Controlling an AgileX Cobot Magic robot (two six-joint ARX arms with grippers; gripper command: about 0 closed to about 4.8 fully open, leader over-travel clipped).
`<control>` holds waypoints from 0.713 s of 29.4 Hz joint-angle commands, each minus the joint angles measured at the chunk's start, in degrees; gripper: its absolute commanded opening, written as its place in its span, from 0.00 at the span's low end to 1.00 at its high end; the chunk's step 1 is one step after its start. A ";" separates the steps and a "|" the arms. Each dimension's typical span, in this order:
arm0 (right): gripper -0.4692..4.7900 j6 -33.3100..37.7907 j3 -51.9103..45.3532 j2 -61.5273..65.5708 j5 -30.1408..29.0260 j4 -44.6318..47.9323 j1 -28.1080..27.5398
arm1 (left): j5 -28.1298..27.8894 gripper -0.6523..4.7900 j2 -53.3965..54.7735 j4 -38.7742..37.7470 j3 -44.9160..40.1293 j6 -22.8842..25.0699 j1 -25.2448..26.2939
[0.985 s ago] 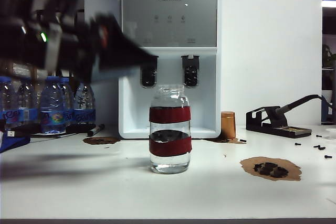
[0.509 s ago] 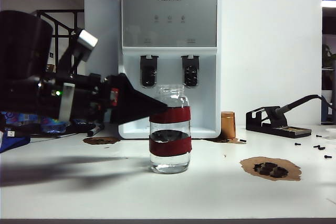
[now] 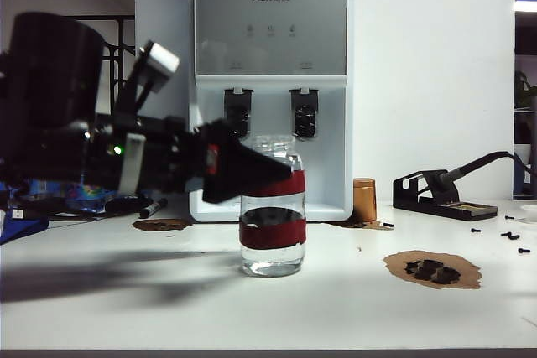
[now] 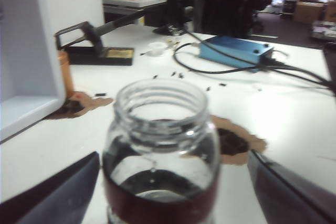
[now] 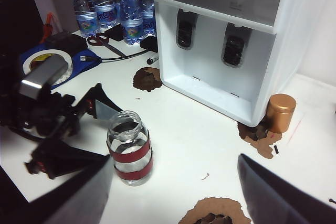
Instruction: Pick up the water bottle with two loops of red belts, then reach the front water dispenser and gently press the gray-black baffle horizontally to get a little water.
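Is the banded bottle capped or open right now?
Open: the water bottle shows a bare threaded mouth, no lid, in the left wrist view.

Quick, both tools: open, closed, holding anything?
Left tool: open, one finger on each side of the bottle, not gripping it.
Right tool: open, empty, hanging above the table before the dispenser.

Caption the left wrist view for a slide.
Open left tool straddling the red-banded glass bottle, soldering iron stand behind.
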 commanded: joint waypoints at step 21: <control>0.82 0.52 0.26 0.04 -1.68 5.75 0.00 | -7.87 0.12 14.53 1.22 9.22 1.97 -0.04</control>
